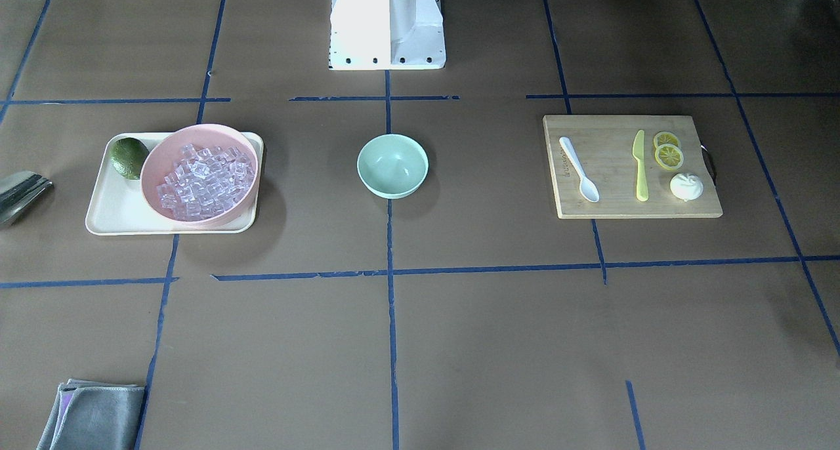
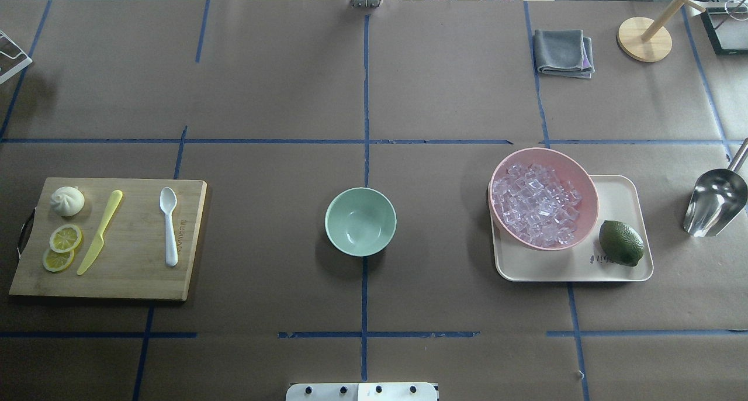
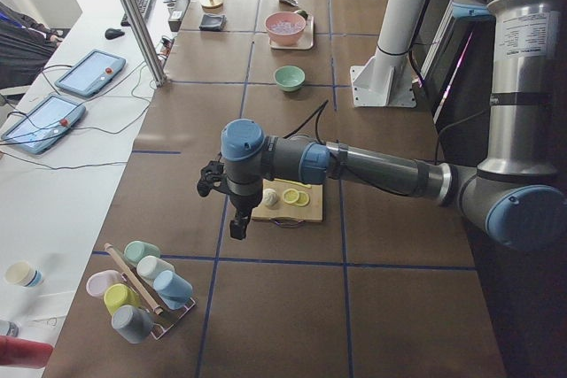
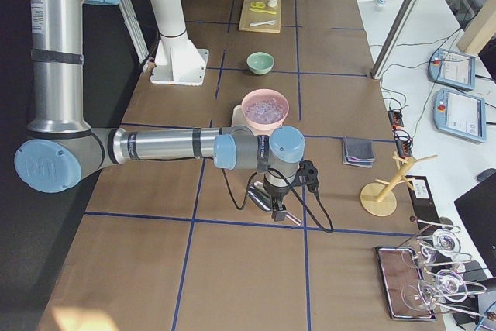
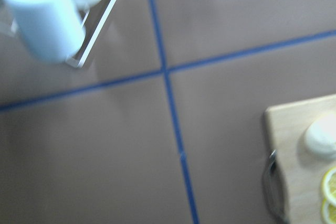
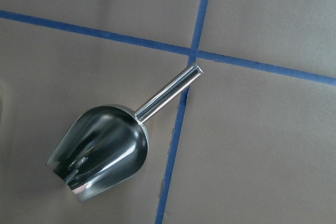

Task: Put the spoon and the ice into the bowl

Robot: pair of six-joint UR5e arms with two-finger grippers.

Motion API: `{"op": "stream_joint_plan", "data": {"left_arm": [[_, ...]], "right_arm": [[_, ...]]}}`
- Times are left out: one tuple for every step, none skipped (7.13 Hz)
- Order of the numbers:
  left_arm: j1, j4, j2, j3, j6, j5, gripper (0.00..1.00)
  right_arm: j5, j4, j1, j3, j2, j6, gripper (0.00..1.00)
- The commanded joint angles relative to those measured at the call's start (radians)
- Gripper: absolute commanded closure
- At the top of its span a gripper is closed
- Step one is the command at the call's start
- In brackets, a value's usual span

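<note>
Front-facing cam: the mint bowl (image 1: 392, 166) sits mid-table on a blue tape line, empty. On the robot's-left side of the bowl there's a wooden cutting board (image 1: 617, 201) with the white spoon (image 1: 579, 169) lying flat on it, plus a yellow-green knife (image 1: 640, 164), two lemon slices (image 1: 668, 151) and a little white bun (image 1: 686, 186). Some lettering is burned into the board right by the spoon, but I can't read it. On the bowl's other side the ice (image 1: 207, 181) is heaped in a pink bowl (image 1: 152, 158) on a cream tray (image 1: 108, 207), with a lime (image 1: 129, 157) beside it.

Overhead: same layout, flipped. It adds a small dark print on the tray next to the lime, too tiny to read. It also shows the steel scoop (image 2: 716, 199), all but the end of its handle, farther from the bowl than the tray.

Left side cam: the only view with the left gripper (image 3: 239, 223). It hangs pointing down past the board's end away from the bowl, near a rack of cups (image 3: 142, 294). Can't tell if the fingers are apart or together. There's a white sticker (image 3: 532, 42) on the arm, text too small.

Right side cam: the only view with the right gripper (image 4: 280, 211), hanging over the scoop, beyond the tray from the bowl. Can't tell its fingers either.

Left wrist cam: blurry board corner with the bun and lemon, a tape cross and a pale cup.

Right wrist cam: the scoop lying on the table, handle across a tape line.
</note>
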Motion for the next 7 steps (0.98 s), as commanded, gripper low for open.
{"op": "stream_joint_plan", "data": {"left_arm": [[0.087, -0.07, -0.005, -0.034, -0.183, -0.086, 0.0], [0.162, -0.089, -0.008, -0.069, -0.323, -0.111, 0.0], [0.222, -0.095, -0.008, -0.109, -0.45, -0.103, 0.0], [0.299, -0.11, -0.008, -0.15, -0.576, -0.062, 0.0], [0.409, -0.12, -0.013, -0.189, -0.714, 0.041, 0.0], [0.516, -0.123, -0.034, -0.195, -0.87, 0.129, 0.0], [0.605, -0.147, -0.06, -0.192, -0.998, 0.194, 0.0]], "right_arm": [[0.0, 0.002, -0.003, 0.002, -0.001, 0.005, 0.0], [0.0, 0.002, -0.003, 0.009, -0.001, 0.007, 0.0], [0.0, 0.002, -0.003, 0.009, -0.001, 0.007, 0.0], [0.0, 0.002, -0.003, 0.009, -0.001, 0.005, 0.0], [-0.001, 0.002, -0.003, 0.009, -0.002, 0.005, 0.0], [0.0, 0.002, -0.003, 0.009, -0.002, 0.005, 0.0], [-0.001, 0.002, -0.002, 0.009, -0.002, 0.005, 0.0]]}}
